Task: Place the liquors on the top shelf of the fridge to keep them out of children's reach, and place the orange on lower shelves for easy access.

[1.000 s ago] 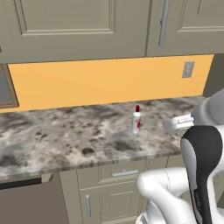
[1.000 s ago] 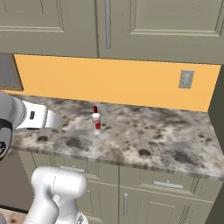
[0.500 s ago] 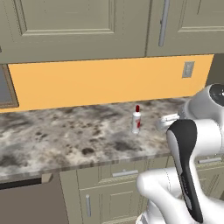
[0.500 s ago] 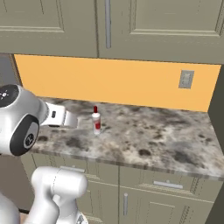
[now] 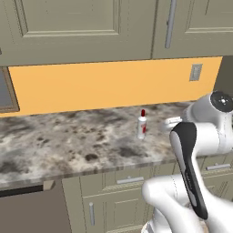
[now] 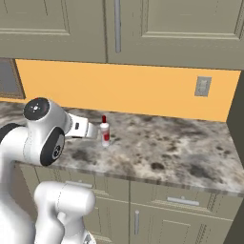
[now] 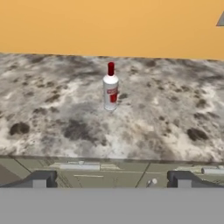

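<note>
One liquor bottle [image 7: 110, 87] stands upright on a speckled stone counter [image 7: 52, 113], a little above centre in the hand view.

The bottle has a rounded pale glass body, a narrow neck, a red cap and a pale label whose print is too small to read. The counter is mottled grey and brown, backed by a flat orange wall [image 5: 91, 84]. Beige panelled cupboards [image 6: 181, 28] run across the top of both base views, cut off by the frame. The gripper [image 7: 109, 179] sits at the bottom centre of the hand view, its dark fingertips [image 7: 39, 178] set wide apart with nothing between them, well short of the bottle.
</note>
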